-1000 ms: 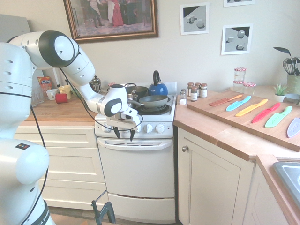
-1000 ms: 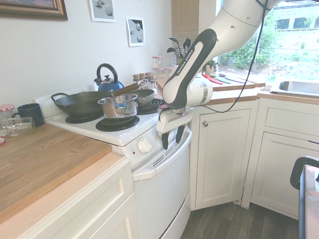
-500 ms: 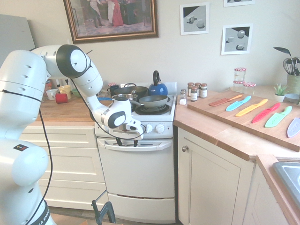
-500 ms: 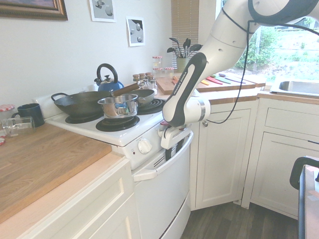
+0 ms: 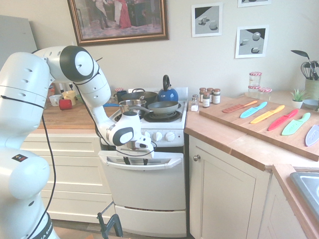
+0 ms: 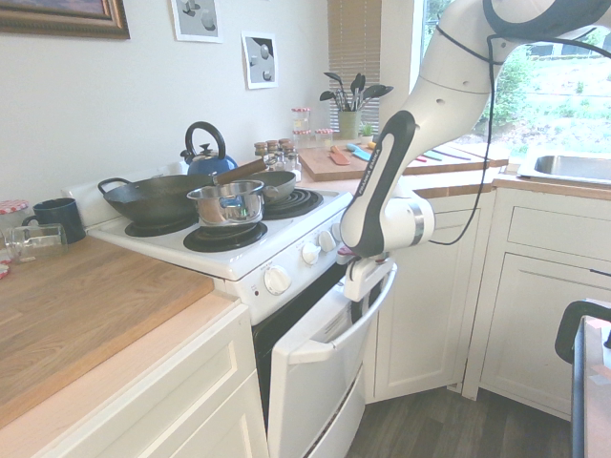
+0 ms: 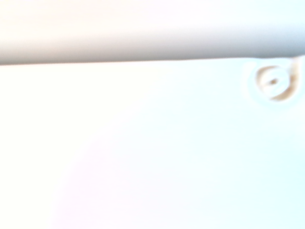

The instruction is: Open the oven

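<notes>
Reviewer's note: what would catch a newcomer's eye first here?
The big white Franka arm, reaching in from the left in the first exterior view, down to the oven door, which is tilted partly open. Next, the blue kettle at the back of the stovetop, and the row of colorful knives on the cutting board to the right.
</notes>
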`<state>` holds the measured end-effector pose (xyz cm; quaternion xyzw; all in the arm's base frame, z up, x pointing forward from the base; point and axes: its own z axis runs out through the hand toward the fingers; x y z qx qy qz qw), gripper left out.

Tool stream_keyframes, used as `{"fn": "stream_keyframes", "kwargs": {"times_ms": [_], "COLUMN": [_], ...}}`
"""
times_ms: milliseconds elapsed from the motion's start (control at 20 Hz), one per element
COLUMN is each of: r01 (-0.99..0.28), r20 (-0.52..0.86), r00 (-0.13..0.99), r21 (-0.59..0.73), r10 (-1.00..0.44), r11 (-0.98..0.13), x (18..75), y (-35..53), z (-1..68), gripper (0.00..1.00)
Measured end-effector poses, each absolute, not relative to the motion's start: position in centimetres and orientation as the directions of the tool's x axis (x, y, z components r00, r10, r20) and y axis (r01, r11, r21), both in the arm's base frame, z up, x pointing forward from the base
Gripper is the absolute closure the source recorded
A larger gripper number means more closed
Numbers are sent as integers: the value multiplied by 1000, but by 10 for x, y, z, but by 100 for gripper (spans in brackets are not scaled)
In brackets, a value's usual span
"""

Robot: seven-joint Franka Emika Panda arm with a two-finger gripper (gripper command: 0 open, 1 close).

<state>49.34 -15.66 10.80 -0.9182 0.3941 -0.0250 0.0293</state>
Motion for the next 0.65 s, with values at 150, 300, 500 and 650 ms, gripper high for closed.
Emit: {"fn": "stream_keyframes", "kwargs": {"times_ms": [150,300,500,650], "r01": [-727,-711,-695,-698], "r20": [-7,-31,-67,-63], "r00": [686,703,719,716], "r21": [-46,-49,-60,-72], "r10": [-728,-710,-692,-695], "r11": [-685,-702,-716,-712], "x": [450,426,402,397], "y": [-184,-196,-204,-211], "z": [89,75,59,68], "gripper": [0,0,0,0]}}
